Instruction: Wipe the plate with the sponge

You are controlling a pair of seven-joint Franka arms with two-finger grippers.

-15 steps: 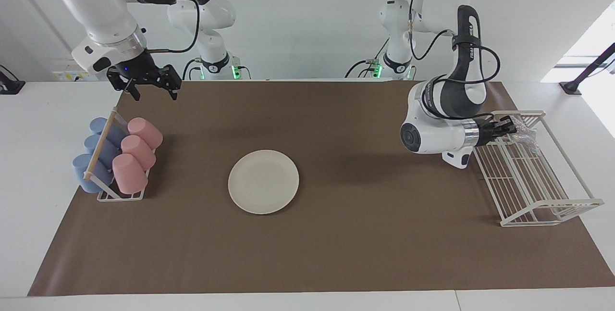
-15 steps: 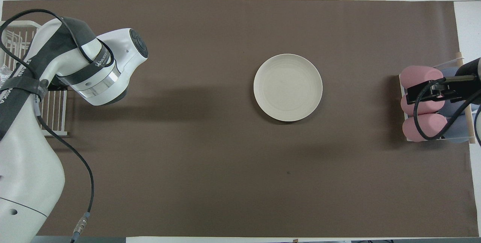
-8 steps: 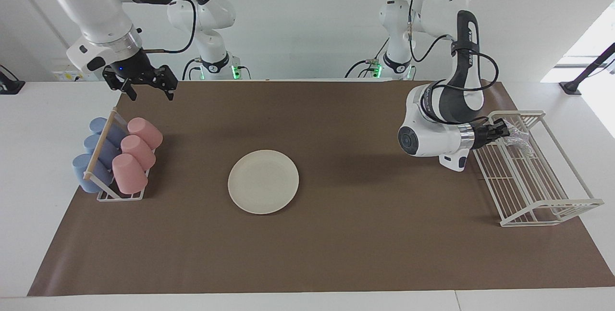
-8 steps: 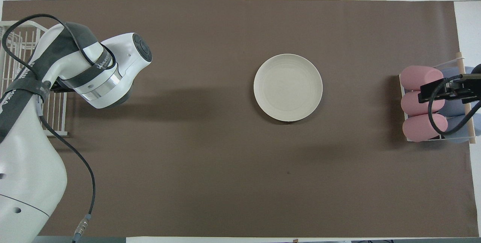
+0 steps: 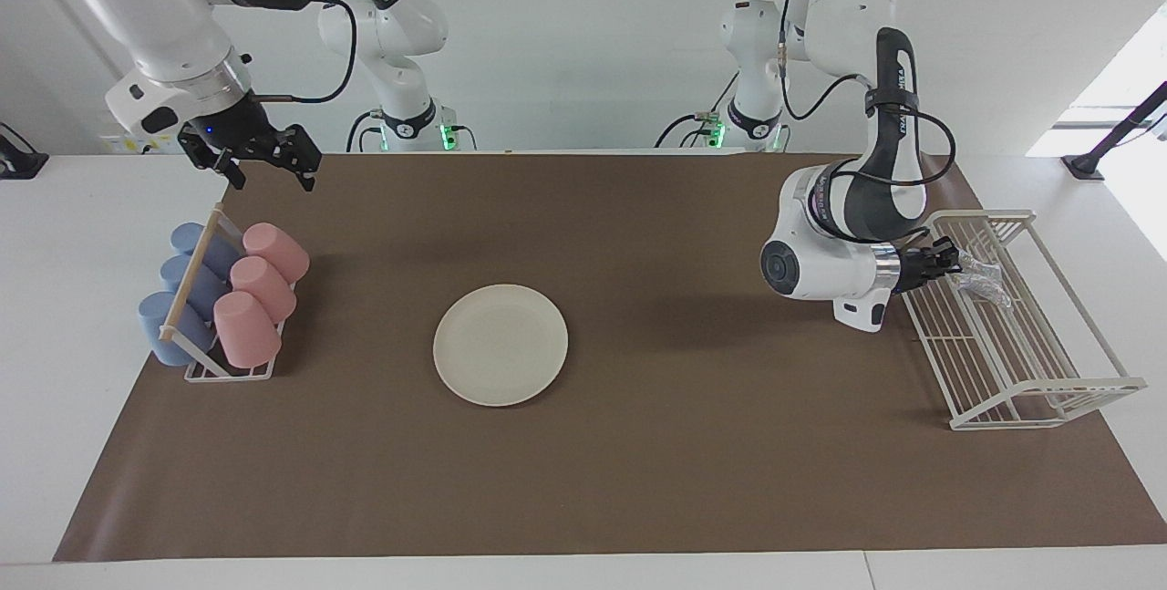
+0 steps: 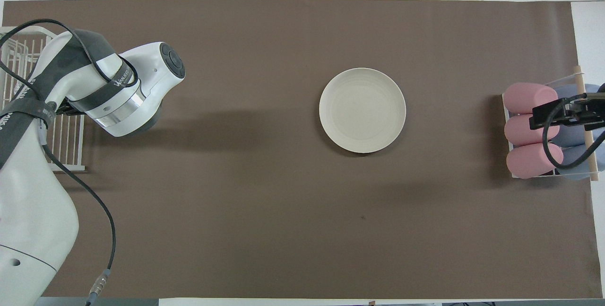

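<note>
Since 1 second ago: right gripper [image 5: 264,169] drawn toward the counter's edge at the right arm's end, jaws spread wide and empty, above the mat's [image 5: 638,481] corner by the cup rack [image 5: 228,373]. Left gripper [image 5: 953,260] shifted slightly, lying level over the wire rack [image 5: 1039,408], jaws clamped on the sponge [image 5: 983,273].

Sponge: silvery, crinkled, glittery wad hanging off the fingertips just above the rack's bars, at the left arm's end of the counter. Hidden under the arm in the overhead view.

Plate [image 5: 500,345]: round, cream-white, shallow rim, flat on the mat near its middle, well apart from both racks and both grippers. Faint concentric rings on its face, otherwise plain.

Open room: wide bare mat on every side of the plate; clear brown stretch between plate and wire rack. 3 pink cups [image 5: 257,291] and 3 blue cups [image 5: 178,294] lying in the cup rack at the right arm's end. Wire rack overhanging the mat's edge onto white counter [image 5: 55,298].
</note>
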